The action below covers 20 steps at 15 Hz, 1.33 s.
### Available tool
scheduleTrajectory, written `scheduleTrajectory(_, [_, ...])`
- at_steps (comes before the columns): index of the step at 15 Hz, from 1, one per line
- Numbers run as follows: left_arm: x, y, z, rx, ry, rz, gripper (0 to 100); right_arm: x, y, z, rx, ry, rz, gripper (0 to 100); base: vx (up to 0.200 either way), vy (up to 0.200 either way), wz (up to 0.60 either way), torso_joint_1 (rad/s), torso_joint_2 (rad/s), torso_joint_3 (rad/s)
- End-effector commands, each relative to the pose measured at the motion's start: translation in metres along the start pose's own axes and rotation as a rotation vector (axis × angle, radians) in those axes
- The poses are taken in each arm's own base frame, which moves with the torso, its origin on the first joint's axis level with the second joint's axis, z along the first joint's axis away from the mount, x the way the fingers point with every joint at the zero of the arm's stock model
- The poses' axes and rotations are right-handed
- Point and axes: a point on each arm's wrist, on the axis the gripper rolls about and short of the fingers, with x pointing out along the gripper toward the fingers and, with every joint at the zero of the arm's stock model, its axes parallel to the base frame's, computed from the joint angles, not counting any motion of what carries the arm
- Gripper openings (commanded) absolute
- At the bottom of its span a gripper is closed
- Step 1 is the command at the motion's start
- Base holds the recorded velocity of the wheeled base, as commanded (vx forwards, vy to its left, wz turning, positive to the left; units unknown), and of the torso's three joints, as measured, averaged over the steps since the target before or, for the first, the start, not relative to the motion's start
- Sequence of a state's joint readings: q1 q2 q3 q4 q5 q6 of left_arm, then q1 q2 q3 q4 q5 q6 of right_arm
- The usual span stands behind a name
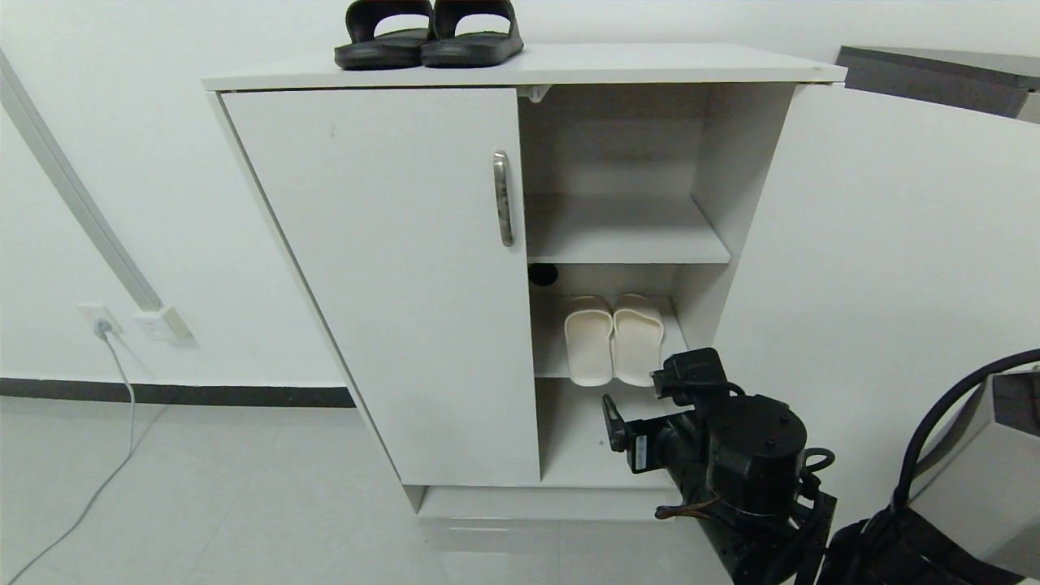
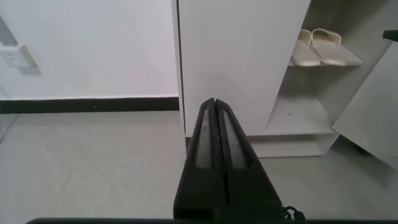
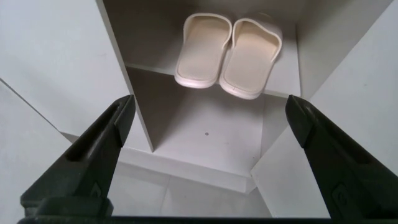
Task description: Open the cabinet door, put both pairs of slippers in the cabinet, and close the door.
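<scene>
White wall [image 1: 122, 162] and pale floor [image 1: 203, 504] sit behind the cabinet [image 1: 569, 65] I face. My right gripper [image 3: 208, 115] hangs low before its open right half, fingers [image 3: 102, 146] spread wide with nothing between them. Just beyond them the white pair [image 3: 227, 50] lies side by side on the middle shelf [image 3: 152, 53], apart from me. My left gripper [image 2: 214, 109] is off to the left, low over the floor, its two fingers pressed flat together and empty. The right door [image 1: 894, 244] stands swung out beside my right arm; the left door [image 1: 382, 284] is shut. Up on the cabinet's top, toward its left end, sits the black pair [image 1: 429, 36].

I judge the first pair stowed, so fetching the second is the step in hand. Next I should draw my right arm back from the opening, lift it above the top, and close on both black slippers where they touch. Then they go down past the overhanging top onto the upper shelf [image 1: 626, 231]. Only after that comes the door.
</scene>
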State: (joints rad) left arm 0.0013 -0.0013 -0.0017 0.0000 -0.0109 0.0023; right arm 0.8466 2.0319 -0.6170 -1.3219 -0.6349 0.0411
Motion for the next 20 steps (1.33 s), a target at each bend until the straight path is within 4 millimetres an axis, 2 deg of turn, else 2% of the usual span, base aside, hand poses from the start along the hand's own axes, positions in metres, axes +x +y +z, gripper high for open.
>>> scheduleTrajectory(1, [0.0001, 0.0000, 0.0000, 0.001, 0.001, 0.000, 0, 0.0008, -0.0001, -0.0017, -0.003, 0.004, -0.002, 100, 0.000, 0.000, 0.00, 0.000, 0.00, 0.000])
scheduleTrajectory(9, [0.0001, 0.0000, 0.0000, 0.001, 0.001, 0.000, 0, 0.0013, -0.0010, -0.0025, -0.004, 0.007, -0.005, 100, 0.000, 0.000, 0.00, 0.000, 0.00, 0.000])
scheduleTrajectory(20, [0.0001, 0.0000, 0.0000, 0.001, 0.001, 0.000, 0, -0.0010, -0.0033, -0.0045, -0.011, 0.017, -0.005, 100, 0.000, 0.200, 0.00, 0.002, 0.00, 0.005])
